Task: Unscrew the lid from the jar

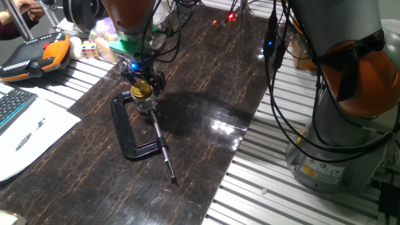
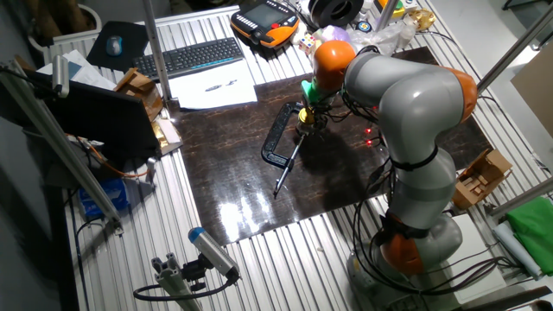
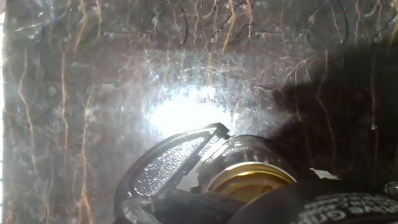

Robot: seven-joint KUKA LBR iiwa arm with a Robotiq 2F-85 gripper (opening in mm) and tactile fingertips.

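The fingers hang right at the round gold metal lid, one dark pad on either side of its rim, though whether they truly pinch it or stand a little open I cannot tell. Directly beneath them the lid caps the jar, a short clear glass cylinder standing upright on the dark, glossy, vein-patterned bench. The jar sits in the mouth of a black C-shaped metal clamp, whose thin screw rod runs away from the fingers along the bench.
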